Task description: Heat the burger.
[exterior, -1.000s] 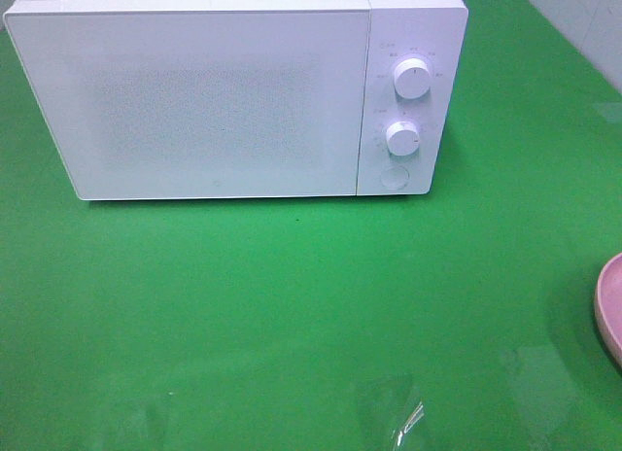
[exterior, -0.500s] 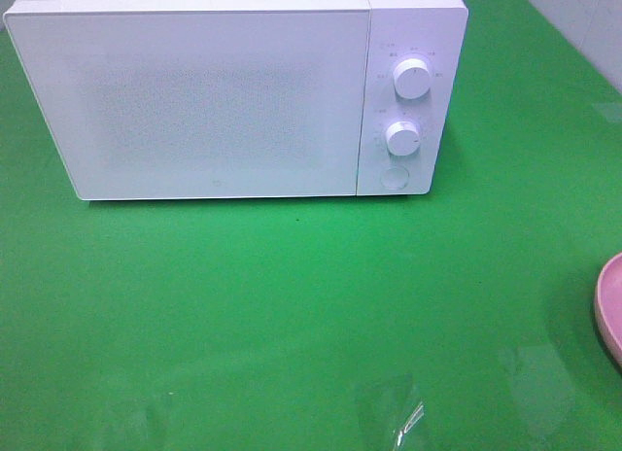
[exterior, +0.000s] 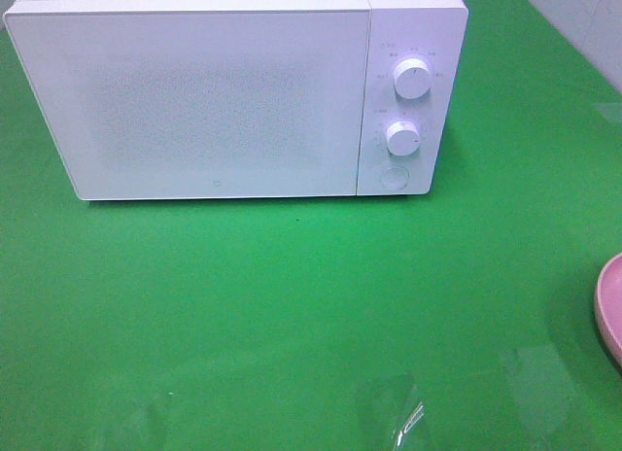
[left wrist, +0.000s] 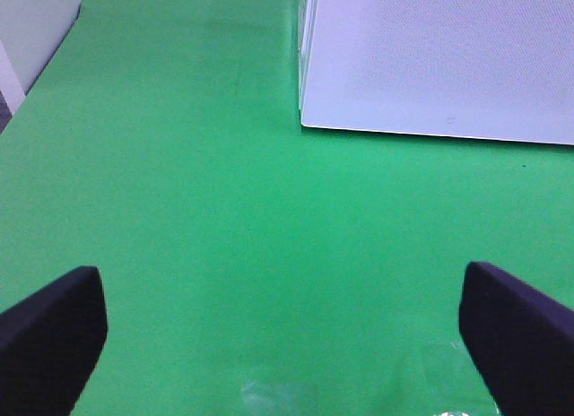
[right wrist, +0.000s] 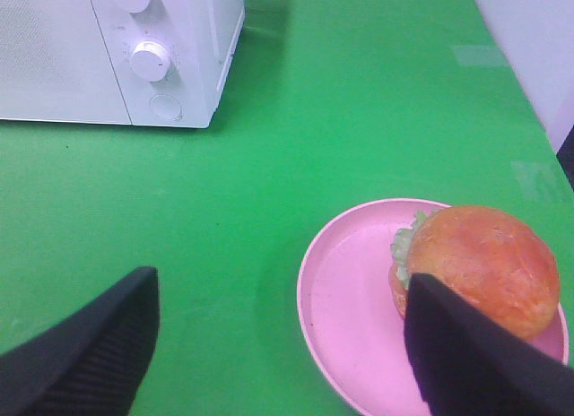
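Burger (right wrist: 471,268) on the pink plate (right wrist: 345,317) right of your microwave (exterior: 214,101), door shut, dial markings too small to read, left gripper (left wrist: 282,331) spread wide and right gripper (right wrist: 278,344) part open, both empty.

Pink plate (exterior: 610,310): in your high view only a sliver shows at the right edge; the burger on it lies outside that view.
Burger (right wrist: 480,268): in your right wrist view, one dark finger (right wrist: 466,367) covers its near side; the plate's near rim runs off the picture.
Microwave (exterior: 233,91): its top and left corner are cropped in the high view; the small print around the dials (exterior: 412,79) is too small to read.
Left gripper (left wrist: 287,344): you see only two dark fingertips at the picture's corners; the rest is cut off.
Microwave door (left wrist: 439,57): shown only partly in the left wrist view.
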You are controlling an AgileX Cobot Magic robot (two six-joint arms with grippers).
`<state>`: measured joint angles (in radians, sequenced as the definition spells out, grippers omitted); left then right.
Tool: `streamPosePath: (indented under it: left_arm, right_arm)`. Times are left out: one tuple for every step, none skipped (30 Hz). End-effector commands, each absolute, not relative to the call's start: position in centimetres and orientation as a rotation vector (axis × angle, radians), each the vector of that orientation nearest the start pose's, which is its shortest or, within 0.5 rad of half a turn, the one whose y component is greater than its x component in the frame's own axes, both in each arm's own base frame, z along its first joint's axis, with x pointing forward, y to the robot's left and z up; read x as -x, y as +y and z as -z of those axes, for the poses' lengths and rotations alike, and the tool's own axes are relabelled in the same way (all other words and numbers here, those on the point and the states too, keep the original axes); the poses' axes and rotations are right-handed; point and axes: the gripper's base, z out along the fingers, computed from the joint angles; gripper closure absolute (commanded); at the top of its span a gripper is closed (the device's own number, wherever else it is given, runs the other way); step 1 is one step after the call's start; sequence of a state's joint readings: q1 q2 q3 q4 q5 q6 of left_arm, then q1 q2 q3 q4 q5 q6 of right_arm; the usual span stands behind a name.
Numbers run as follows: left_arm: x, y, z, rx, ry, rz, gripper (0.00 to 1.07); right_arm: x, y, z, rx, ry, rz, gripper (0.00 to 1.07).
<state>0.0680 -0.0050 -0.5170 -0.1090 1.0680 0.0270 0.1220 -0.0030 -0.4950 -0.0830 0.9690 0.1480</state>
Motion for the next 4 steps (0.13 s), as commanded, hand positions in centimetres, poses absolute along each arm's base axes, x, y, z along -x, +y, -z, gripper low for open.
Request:
streamPosePath:
  left_arm:
    - [1.14, -0.94, -28.12, 0.036, 2.005, 0.071, 0.06]
    - [1.14, -0.94, -28.12, 0.036, 2.005, 0.071, 0.06]
    - [1.14, -0.94, -28.12, 0.036, 2.005, 0.071, 0.06]
    - [1.14, -0.94, -28.12, 0.036, 2.005, 0.071, 0.06]
  right_arm:
    - [0.45, -0.67, -28.38, -0.031, 1.919, -0.085, 0.34]
    - [0.45, -0.67, -28.38, -0.031, 1.919, -0.085, 0.34]
    - [0.45, -0.67, -28.38, -0.031, 1.919, -0.085, 0.34]
    - [0.45, -0.67, -28.38, -0.031, 1.919, -0.085, 0.34]
